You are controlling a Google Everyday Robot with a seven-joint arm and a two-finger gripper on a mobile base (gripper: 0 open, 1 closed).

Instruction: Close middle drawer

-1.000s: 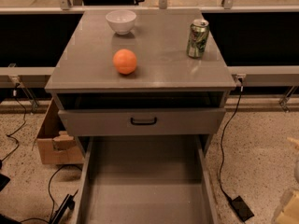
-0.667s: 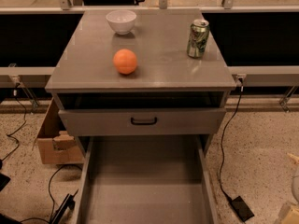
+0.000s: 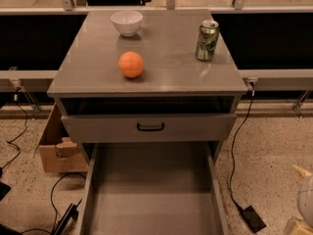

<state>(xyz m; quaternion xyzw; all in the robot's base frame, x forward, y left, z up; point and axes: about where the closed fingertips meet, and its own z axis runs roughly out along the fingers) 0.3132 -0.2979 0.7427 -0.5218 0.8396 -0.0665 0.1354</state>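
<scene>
The middle drawer (image 3: 151, 190) is pulled far out of the grey cabinet (image 3: 146, 82). Its long plain grey tray is empty and runs off the bottom edge, so its front and handle are out of view. Above it is the taller top drawer front (image 3: 98, 127) with a small black handle (image 3: 150, 127) and a dark gap over it. My gripper (image 3: 305, 204) shows only as a pale rounded part at the bottom right edge, to the right of the open tray and apart from it.
On the cabinet top stand a white bowl (image 3: 126, 22), an orange (image 3: 131, 64) and a green can (image 3: 207, 40). A cardboard box (image 3: 56, 148) sits on the floor at the left. Black cables (image 3: 234, 170) and a small black block (image 3: 252, 218) lie on the speckled floor.
The pale gripper part at the right edge has moved downward. The drawers and the things on top have not moved.
</scene>
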